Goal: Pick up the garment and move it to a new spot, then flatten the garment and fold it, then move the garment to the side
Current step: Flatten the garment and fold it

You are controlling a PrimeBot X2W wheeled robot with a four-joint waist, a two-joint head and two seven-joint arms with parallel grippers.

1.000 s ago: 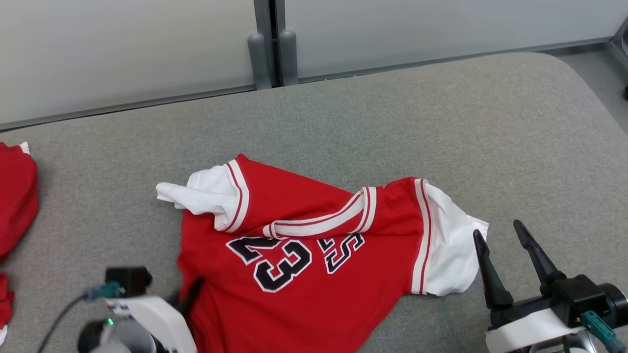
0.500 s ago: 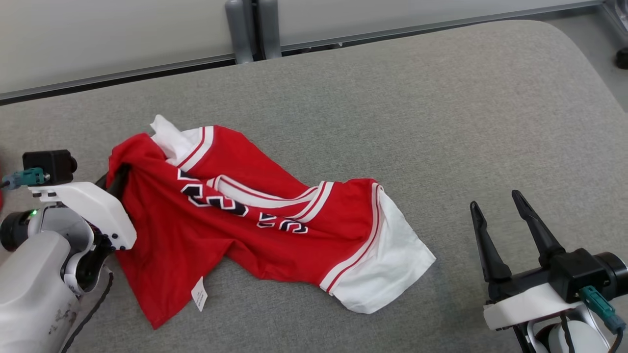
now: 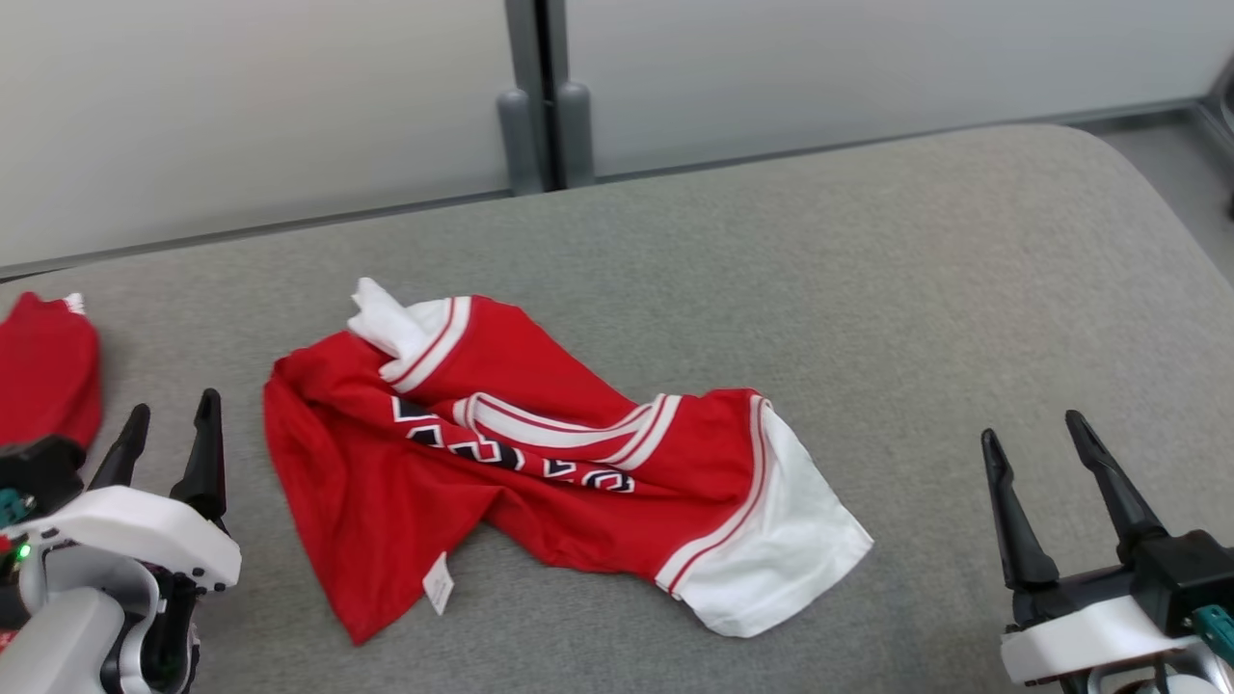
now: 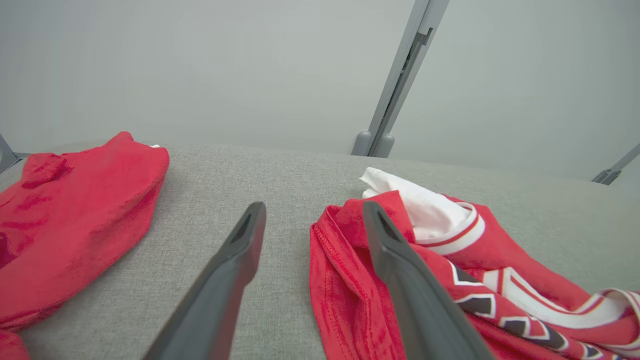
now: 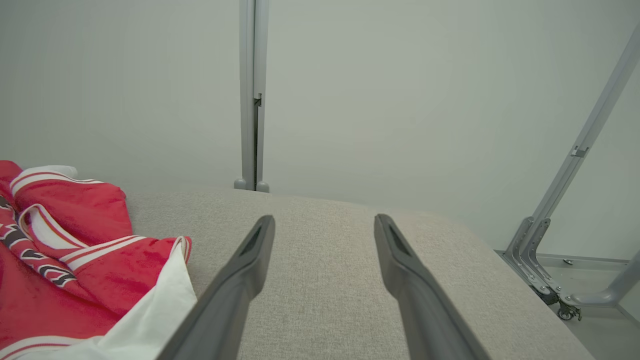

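Garment lies crumpled on the cushion, another red cloth well apart.

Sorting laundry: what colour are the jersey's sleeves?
White sleeves on the red jersey; clearest in head view.

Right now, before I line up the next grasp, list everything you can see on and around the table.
jersey: one, red with white sleeves and black numbers, crumpled on the table left of centre, held by neither claw
tag: one, white, on the jersey's near edge
second garment: one, red, bunched at the table's far left edge
table: one, grey fabric top, under everything
wall panels: two, pale grey, behind the table
post: one, grey, between the panels
frame leg: one, grey metal, off the table's right end
left claw: one, dark fingers, open, just left of the jersey
right claw: one, dark fingers, open, over bare table right of the jersey
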